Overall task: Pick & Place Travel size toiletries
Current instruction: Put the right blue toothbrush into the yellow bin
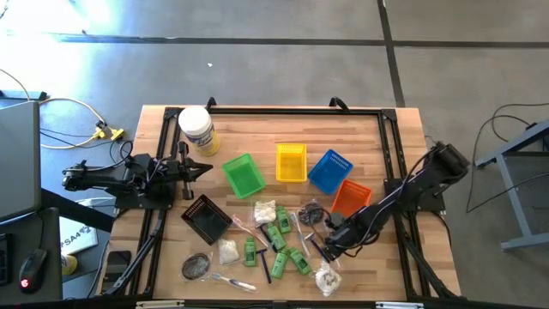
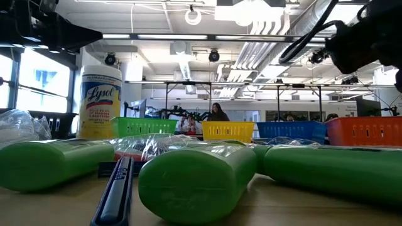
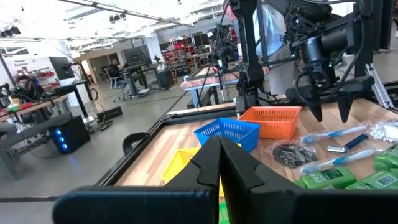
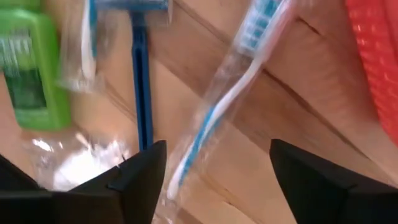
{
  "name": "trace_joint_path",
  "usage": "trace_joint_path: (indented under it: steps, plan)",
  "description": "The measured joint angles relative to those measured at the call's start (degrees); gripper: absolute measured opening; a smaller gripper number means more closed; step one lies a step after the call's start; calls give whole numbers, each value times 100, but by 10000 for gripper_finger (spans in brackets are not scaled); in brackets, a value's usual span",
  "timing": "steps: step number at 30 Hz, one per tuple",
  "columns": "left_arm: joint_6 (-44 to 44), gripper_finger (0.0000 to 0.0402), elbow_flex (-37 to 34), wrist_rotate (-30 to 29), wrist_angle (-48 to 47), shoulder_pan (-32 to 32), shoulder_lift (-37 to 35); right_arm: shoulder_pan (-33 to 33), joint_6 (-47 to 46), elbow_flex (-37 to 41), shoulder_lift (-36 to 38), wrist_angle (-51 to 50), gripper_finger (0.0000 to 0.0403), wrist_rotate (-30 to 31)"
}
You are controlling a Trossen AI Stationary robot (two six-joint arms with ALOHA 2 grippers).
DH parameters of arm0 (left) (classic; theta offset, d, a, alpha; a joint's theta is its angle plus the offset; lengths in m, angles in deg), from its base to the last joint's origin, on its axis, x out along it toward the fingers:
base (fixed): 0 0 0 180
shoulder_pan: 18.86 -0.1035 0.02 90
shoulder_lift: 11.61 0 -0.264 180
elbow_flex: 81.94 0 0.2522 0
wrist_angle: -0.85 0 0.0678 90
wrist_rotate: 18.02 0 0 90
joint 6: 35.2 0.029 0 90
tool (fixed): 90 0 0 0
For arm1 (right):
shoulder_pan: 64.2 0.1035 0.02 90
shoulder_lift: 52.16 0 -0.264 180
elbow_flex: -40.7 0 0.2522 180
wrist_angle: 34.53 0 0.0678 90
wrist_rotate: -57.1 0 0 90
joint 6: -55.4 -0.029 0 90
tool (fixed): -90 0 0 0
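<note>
My right hand spread wide, low over clear-wrapped toothbrush on tabletop, just beside orange tray. Blue razor alongside. Risk: slick wrapper slips, or fingers catch razor too. Left hand closed, parked far left.

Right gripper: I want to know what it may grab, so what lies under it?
Under the open right gripper lies a clear-wrapped toothbrush on the table, with a blue razor beside it. The toothbrush's handle end shows between the fingers.
</note>
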Motion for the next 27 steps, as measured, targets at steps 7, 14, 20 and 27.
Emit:
trace_joint_path:
  steps: [7,14,20,27]
  plan:
    - [50,0,0,0,-7,-1,0,-95,-36,2,-142,188,269,33]
    - [57,0,0,0,-16,0,-2,-149,-42,-4,-367,534,238,299]
    - [62,0,-1,0,-24,0,-2,-165,-161,-2,-609,560,215,75]
    - [63,0,-2,0,-23,-1,-2,-167,-294,0,-598,274,176,221]
